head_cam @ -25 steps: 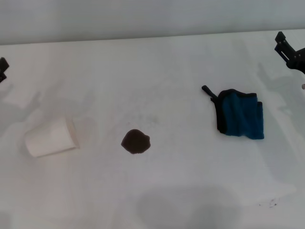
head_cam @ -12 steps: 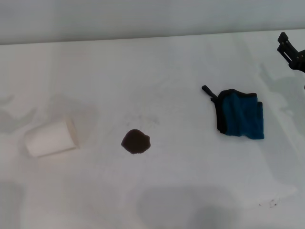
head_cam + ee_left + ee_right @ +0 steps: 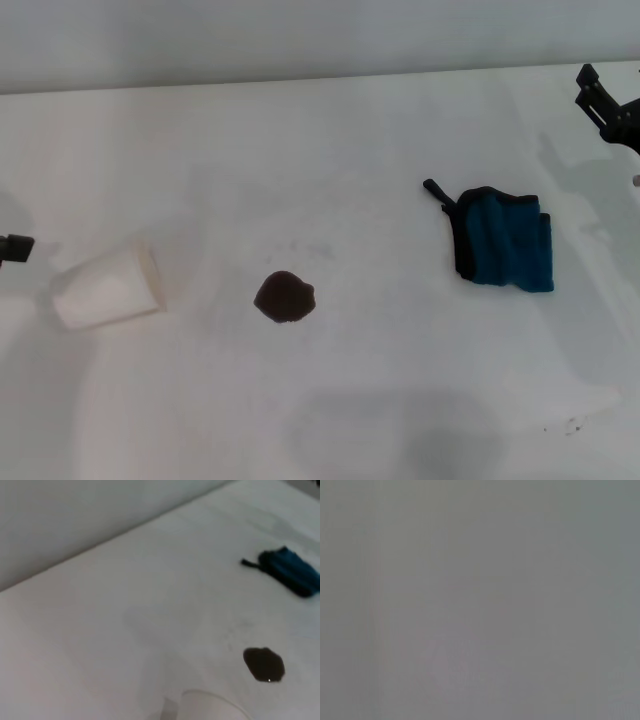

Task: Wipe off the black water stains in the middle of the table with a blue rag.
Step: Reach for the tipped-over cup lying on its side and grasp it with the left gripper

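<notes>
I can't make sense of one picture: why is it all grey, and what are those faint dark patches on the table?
Right wrist view: featureless grey, nothing recognisable. Head view: soft shadows on the table, one below the black water stain, another beside the paper cup. Left wrist view: the blue rag looks blurred.

A smooth, matt white table (image 3: 330, 140) holds a soft teal cloth rag (image 3: 508, 250) with black edging, a matt white paper cup (image 3: 105, 288), and a dark, wet-looking stain (image 3: 284, 297).
</notes>
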Robot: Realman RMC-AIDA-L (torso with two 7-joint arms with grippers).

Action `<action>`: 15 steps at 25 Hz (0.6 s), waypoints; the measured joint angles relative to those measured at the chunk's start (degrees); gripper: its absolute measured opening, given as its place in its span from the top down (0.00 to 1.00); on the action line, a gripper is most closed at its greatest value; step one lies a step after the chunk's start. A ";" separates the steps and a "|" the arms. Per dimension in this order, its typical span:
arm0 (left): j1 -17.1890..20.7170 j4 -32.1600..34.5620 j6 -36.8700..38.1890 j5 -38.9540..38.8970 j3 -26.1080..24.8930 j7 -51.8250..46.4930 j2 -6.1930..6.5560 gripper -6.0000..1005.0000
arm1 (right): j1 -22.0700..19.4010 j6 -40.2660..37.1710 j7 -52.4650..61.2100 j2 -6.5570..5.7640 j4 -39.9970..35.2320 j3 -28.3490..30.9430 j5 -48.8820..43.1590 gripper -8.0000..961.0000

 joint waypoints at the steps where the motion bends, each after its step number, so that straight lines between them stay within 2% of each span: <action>1: -0.59 -0.03 -0.19 0.75 0.00 0.77 -0.09 0.13 | -0.04 0.16 0.01 0.00 0.00 0.00 0.00 0.09; 8: -3.66 -0.04 -2.48 4.41 0.06 7.44 -0.76 0.13 | -1.13 4.03 0.74 0.12 0.55 1.00 0.76 0.09; 9: -4.75 -0.03 -3.83 6.32 0.08 10.85 -1.22 0.13 | -1.24 4.85 0.89 0.15 0.78 1.42 0.90 0.09; 15: -6.38 0.36 -6.56 9.33 0.09 15.98 -3.12 0.13 | -1.44 6.67 2.58 0.18 1.57 2.96 1.18 0.09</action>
